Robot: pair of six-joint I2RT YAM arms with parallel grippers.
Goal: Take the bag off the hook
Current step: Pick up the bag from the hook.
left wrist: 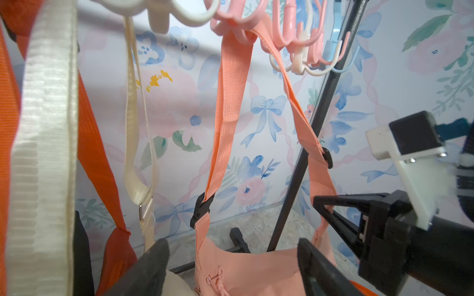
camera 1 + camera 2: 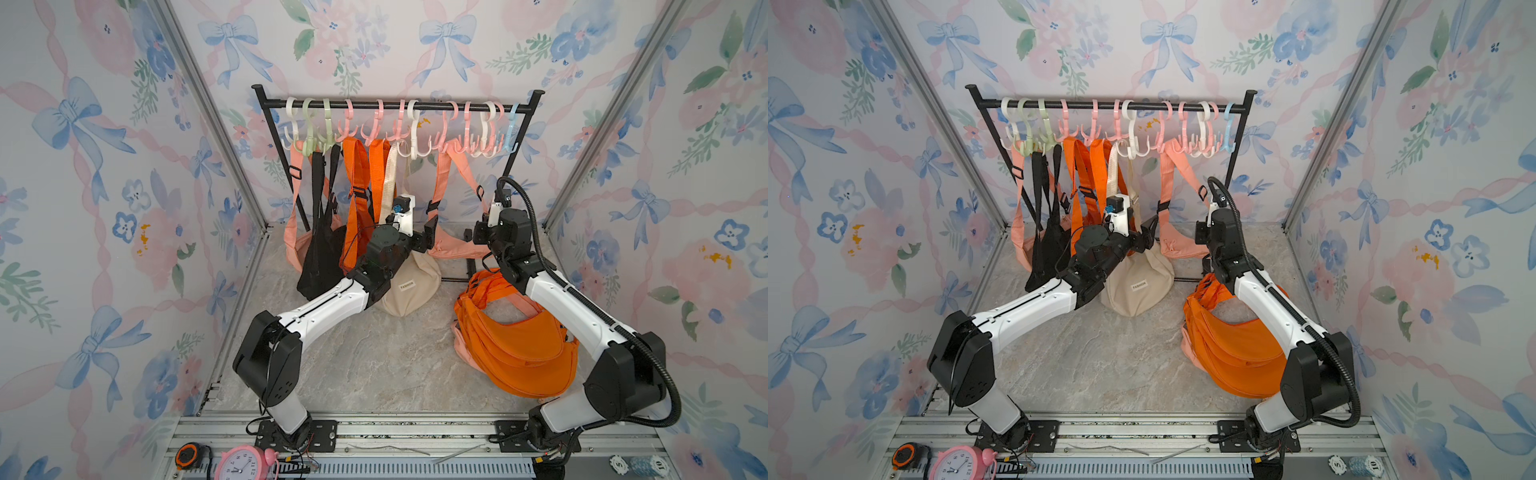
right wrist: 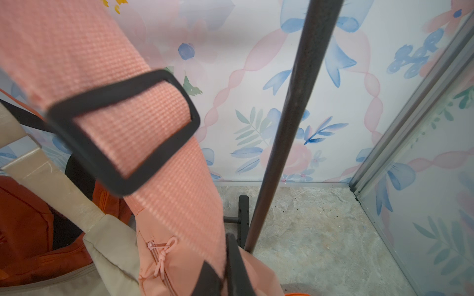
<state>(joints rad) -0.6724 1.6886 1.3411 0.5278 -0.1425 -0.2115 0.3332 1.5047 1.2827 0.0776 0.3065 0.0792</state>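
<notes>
Though the right gripper [image 3: 224,271] is clamped on the webbing strap [image 1: 228,115] of the salmon-pink fabric bag [image 1: 243,271], that strap hangs looped over its pink plastic hook [image 1: 232,21], not yet lifted off, and the left gripper [image 1: 233,246] gapes empty alongside.

Both top views high up front, looking down on the rack [image 2: 432,106], wrist cameras low, close, facing the back wall, sharing the pink strap [image 1: 300,115].
</notes>
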